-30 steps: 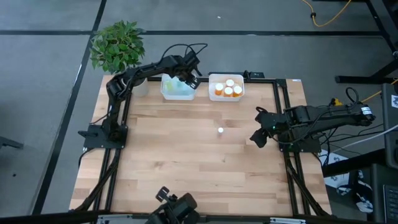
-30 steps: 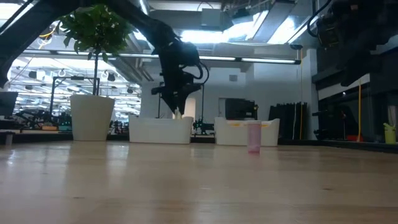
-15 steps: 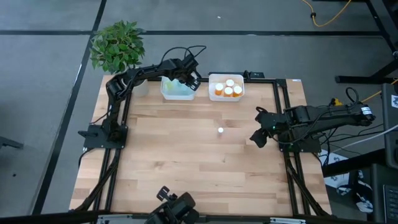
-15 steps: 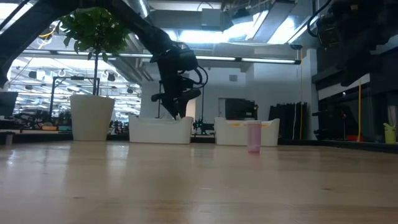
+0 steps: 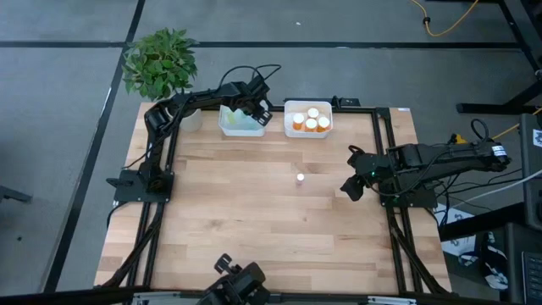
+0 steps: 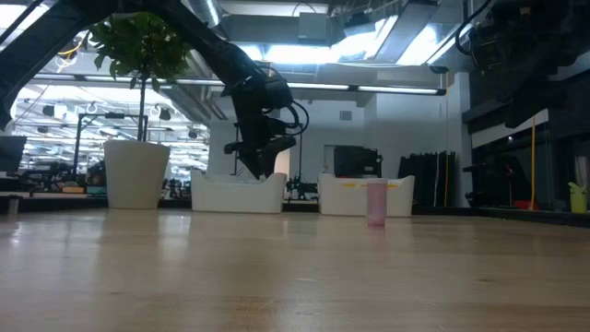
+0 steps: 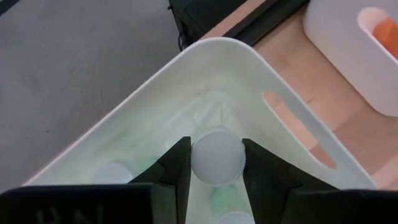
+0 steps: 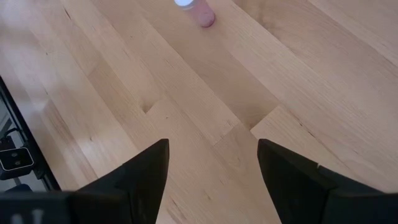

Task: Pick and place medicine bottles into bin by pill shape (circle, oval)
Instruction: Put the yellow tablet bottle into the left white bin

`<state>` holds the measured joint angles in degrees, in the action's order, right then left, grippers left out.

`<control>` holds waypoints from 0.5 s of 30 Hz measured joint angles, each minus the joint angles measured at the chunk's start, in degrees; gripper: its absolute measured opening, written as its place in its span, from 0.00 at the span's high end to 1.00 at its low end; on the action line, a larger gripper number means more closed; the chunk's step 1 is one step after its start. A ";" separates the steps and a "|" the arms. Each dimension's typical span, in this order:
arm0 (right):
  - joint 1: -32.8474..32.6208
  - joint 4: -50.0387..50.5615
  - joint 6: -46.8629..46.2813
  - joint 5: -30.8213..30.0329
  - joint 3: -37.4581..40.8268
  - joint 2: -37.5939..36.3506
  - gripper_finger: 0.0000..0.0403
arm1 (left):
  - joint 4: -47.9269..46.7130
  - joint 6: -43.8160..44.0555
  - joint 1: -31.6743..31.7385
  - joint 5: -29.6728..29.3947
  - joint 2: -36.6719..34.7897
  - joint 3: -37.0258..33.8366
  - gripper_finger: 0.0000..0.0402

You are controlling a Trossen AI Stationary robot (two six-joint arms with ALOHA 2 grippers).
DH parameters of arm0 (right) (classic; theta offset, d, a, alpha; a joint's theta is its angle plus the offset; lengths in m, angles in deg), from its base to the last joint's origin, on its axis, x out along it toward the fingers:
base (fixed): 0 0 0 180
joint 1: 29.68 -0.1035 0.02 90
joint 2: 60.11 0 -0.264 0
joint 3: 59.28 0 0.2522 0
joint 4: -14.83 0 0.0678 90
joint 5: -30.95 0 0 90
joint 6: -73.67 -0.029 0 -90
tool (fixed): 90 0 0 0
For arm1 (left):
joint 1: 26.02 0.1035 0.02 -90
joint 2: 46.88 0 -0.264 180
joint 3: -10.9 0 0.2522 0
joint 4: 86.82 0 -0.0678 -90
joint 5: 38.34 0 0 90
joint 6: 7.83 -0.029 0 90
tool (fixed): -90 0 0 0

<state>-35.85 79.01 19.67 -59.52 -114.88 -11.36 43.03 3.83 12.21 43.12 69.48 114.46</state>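
Wooden bench (image 5: 254, 212): left gripper (image 7: 214, 163) fingers clamp a white-capped bottle (image 7: 216, 156) over the left bin (image 5: 240, 121); right gripper (image 8: 211, 165) fingers parted, empty, near the pink bottle (image 6: 376, 203) mid-bench.

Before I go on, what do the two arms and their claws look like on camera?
Both arms are matte black, jointed, with black cables looping along them. The left claw has two flat dark fingers; the right claw has the same blunt black fingers. A small light glows on the right arm.
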 joint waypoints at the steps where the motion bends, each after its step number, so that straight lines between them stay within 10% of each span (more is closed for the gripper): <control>1: 0.00 0.00 0.00 0.01 0.00 0.00 0.39 | 0.03 -0.51 0.00 0.06 -0.01 0.00 0.73; 15: 0.00 -0.01 0.00 0.02 0.00 0.00 0.39 | -0.17 -0.84 0.00 0.11 -0.01 0.00 0.68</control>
<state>-35.85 79.01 19.67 -59.49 -114.88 -11.36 42.86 3.00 12.21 43.23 69.47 114.46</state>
